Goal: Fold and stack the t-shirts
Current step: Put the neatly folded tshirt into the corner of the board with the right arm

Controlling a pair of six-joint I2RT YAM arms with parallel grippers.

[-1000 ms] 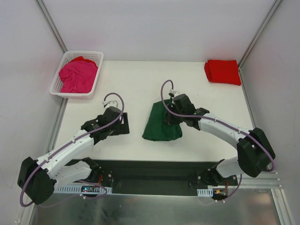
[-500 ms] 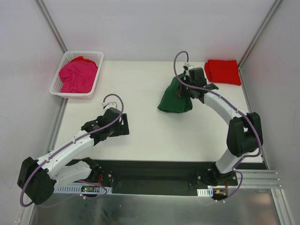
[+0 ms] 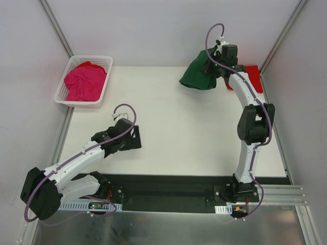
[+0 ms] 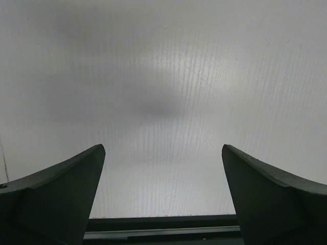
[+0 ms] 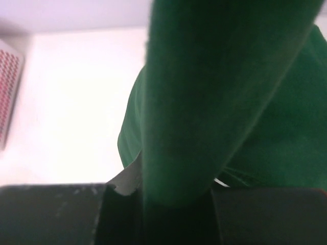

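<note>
The right fingers (image 3: 218,69) grip the dark green t-shirt (image 3: 198,75), lifted above the table (image 3: 173,127); the left fingers (image 4: 66,189) stand wide apart.

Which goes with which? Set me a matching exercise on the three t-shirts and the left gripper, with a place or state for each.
Things:
1. green t-shirt
2. pink t-shirt
3. red t-shirt
4. left gripper

Places or states:
A. in the white basket
B. open, above bare table
C. held up in the air
D. lying at the table's far right corner

Pairs: 1-C, 2-A, 3-D, 4-B
</note>
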